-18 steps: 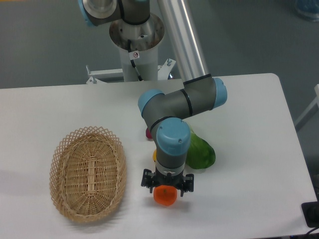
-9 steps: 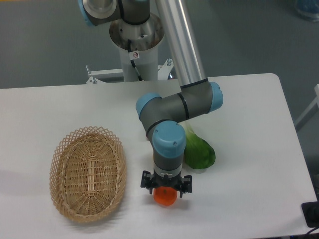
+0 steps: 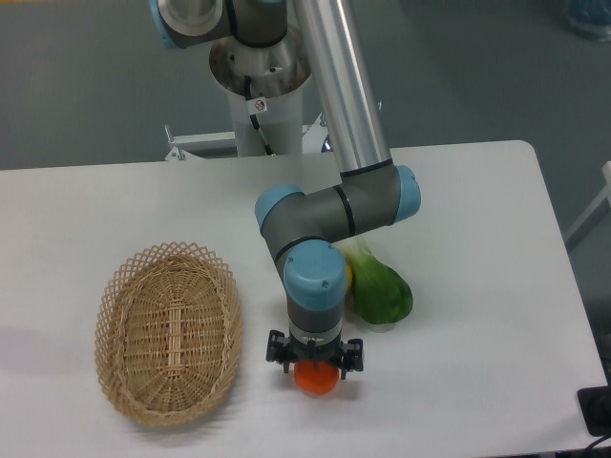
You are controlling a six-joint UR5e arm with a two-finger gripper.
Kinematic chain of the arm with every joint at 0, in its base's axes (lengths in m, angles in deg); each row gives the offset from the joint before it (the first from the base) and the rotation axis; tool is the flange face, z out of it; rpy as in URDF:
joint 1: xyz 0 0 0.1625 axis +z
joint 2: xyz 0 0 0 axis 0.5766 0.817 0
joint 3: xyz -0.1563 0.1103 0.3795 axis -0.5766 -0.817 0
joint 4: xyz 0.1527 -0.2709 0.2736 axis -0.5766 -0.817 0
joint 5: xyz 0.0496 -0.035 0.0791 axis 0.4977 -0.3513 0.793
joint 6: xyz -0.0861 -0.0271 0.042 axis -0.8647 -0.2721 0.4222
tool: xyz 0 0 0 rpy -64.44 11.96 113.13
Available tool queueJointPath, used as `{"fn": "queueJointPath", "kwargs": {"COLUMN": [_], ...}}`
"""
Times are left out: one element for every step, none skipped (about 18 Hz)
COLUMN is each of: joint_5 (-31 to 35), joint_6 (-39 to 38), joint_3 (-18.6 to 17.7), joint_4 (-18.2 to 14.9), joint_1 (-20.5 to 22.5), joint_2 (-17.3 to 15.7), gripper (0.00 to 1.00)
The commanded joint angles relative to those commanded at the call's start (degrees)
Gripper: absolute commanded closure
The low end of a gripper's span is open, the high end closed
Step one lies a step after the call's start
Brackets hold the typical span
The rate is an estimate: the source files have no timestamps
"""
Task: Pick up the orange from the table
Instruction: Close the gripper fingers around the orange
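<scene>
Gripper straddles orange — on table.

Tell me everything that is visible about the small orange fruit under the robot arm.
The small round bright-orange fruit has smooth, slightly shiny skin. Only its lower part shows, since the black two-finger gripper covers its top. It sits near the front edge of the large white table, between the gripper's fingers. Whether they press on it, or whether it touches the table, I cannot tell. It lies right of the oval wicker basket, apart from it.
</scene>
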Motion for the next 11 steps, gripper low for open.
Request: {"fn": "queueJointPath", "kwargs": {"joint_5": [0.62,0.71,0.80,0.80,0.80,0.80,0.80,0.80,0.80,0.80,0.80], "joint_6": [0.00,-0.09,-0.09,-0.09,-0.35,-0.79,-0.88,-0.88,-0.88,-0.88,-0.97], "joint_3": [0.09,0.18,0.09,0.09,0.09,0.09,0.00,0.00,0.00,0.09,0.09], "joint_4": [-0.09,-0.09,-0.09,-0.09,-0.09,-0.09,-0.09,-0.09,0.00,0.00,0.00], "joint_1": [-0.09,-0.35,-0.44,-0.44,-0.44,-0.44,-0.44,-0.44,-0.44,-0.44,-0.44], "joint_2": [0.09,0.09,0.09,0.09,0.00,-0.08,-0.09,-0.17,-0.17,-0.26,-0.44], "gripper": [0.00,0.01,0.05,0.07,0.08,0.11,0.15,0.18,0.19,0.22,0.26]}}
